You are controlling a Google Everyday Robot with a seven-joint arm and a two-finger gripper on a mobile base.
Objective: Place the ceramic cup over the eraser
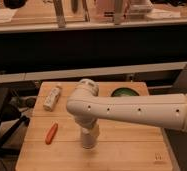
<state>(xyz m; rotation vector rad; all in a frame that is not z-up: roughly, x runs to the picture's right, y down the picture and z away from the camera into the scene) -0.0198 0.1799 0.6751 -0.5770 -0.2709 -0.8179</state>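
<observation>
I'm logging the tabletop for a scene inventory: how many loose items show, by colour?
White: 1, the bottle
Green: 1, the bowl
Orange-red: 1, the small item
Total: 3

The arm (pixel 137 110) is running off the right edge and hiding part of the bowl (pixel 123 92). The gripper (pixel 89 141) is pointing down at the table (pixel 127 150), its wrist covering anything beneath; no eraser showing.
</observation>
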